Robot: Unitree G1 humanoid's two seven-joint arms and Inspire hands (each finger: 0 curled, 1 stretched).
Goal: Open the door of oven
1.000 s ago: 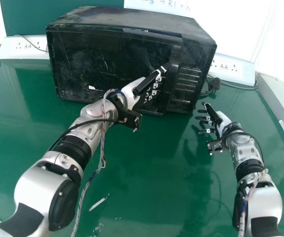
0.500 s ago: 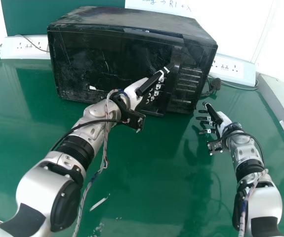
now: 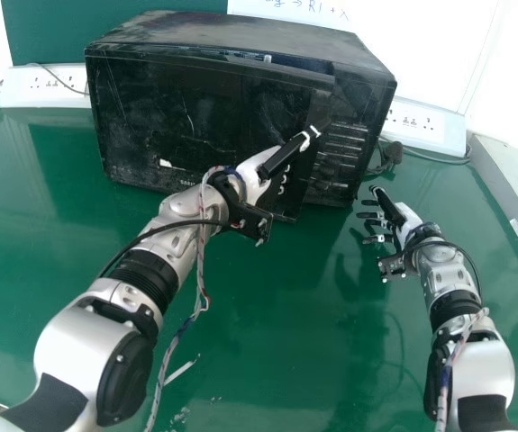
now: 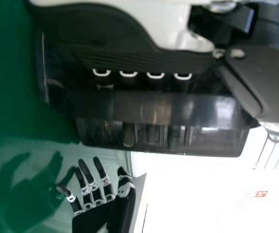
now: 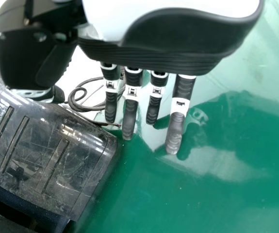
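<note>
The black oven (image 3: 204, 36) stands at the back of the table, its door (image 3: 177, 112) slightly ajar at the right side. At that right edge is my left hand (image 3: 256, 184), its thumb in front of the door. In the left wrist view, the fingers of my left hand (image 4: 110, 41) pass behind the door's handle edge (image 4: 149, 107), which hides their middles. My right hand (image 3: 401, 220) is to the right of the oven, apart from it. In the right wrist view, my right hand (image 5: 173, 46) has its fingers extended beside the oven's corner (image 5: 88, 155).
Power strips (image 3: 47, 87) lie on the green table (image 3: 286, 333) behind the oven, on both sides. A black plug and cable (image 3: 391, 155) are by its right rear. A grey ledge (image 3: 511, 184) borders the table's right side.
My left hand has moved slightly right and toward the robot, and the door's right edge has come outward with it. The right hand has kept still.
</note>
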